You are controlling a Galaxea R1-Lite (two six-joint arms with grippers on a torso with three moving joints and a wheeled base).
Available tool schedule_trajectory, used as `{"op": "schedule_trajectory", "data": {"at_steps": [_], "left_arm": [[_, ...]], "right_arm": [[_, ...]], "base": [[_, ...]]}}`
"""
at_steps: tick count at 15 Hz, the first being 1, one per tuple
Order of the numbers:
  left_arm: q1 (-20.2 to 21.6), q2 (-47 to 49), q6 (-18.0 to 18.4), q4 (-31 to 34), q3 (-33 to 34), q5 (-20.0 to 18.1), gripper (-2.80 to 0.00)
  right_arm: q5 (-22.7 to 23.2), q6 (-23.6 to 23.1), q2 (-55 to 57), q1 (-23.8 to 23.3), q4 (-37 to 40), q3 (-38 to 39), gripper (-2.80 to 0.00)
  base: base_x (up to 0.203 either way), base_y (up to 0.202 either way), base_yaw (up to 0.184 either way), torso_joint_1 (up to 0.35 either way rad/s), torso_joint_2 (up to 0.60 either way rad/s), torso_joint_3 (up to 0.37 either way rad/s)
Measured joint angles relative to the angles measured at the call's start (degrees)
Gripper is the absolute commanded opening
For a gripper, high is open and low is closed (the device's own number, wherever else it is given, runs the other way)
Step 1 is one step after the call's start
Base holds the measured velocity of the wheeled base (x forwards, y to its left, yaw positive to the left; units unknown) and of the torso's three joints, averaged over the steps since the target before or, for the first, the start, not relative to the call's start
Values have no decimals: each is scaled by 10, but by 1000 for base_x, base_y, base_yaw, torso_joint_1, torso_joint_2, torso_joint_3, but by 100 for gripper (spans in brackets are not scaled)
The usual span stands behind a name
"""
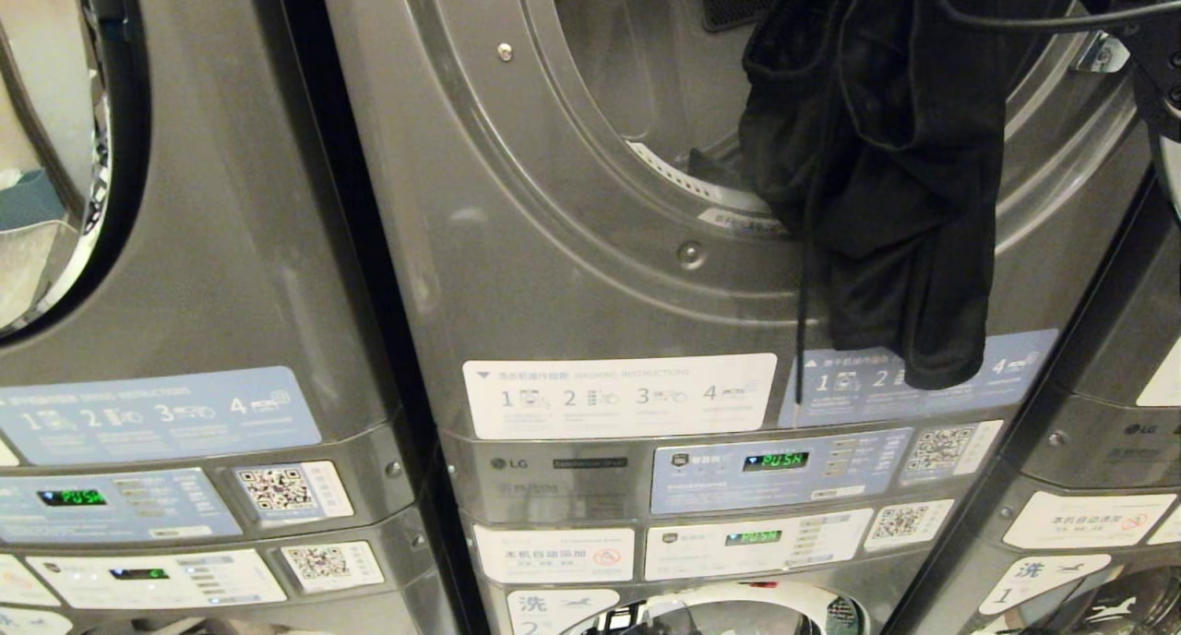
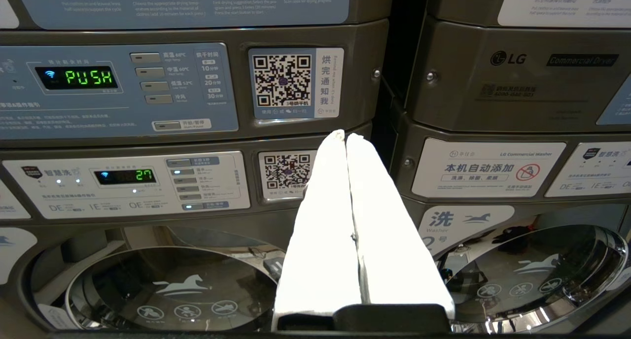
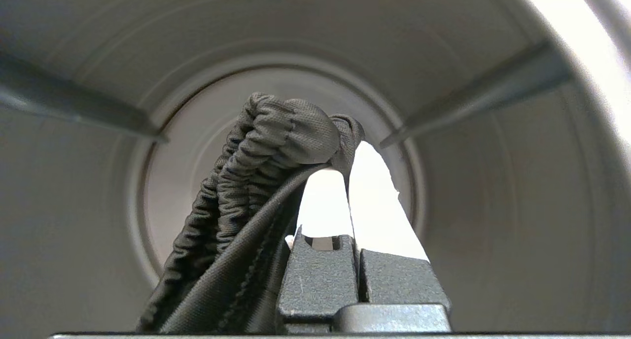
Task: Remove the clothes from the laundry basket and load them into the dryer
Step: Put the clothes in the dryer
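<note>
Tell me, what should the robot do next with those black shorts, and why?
Probably push further into the drum before letting go. The right hand is shut on the waistband of the shorts, already inside the opening, but most of the fabric hangs outside over the dryer front. Released now, it might slide out.

To your left stands a second stack of machines (image 1: 184, 275), its round door (image 1: 55, 146) showing at the edge, a green PUSH readout (image 1: 71, 497) on its panel and a QR sticker (image 1: 277, 489) just beside that. Below the PUSH panel, the washer panel (image 2: 125, 184) reads 27. Under it you see a chrome washer door (image 2: 172, 289) with a horse logo. Another machine (image 1: 1107, 450) stands at your right.
</note>
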Motion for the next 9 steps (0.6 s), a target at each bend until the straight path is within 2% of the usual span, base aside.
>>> {"op": "schedule_trajectory", "data": {"at_steps": [3, 9], "left_arm": [[0, 0, 0, 0, 0, 0, -280], [0, 0, 0, 0, 0, 0, -280]], "right_arm": [[0, 22, -6, -5, 22, 0, -280], [2, 18, -13, -4, 59, 0, -280]], "base": [[0, 0, 0, 0, 0, 0], [0, 0, 0, 0, 0, 0]]}}
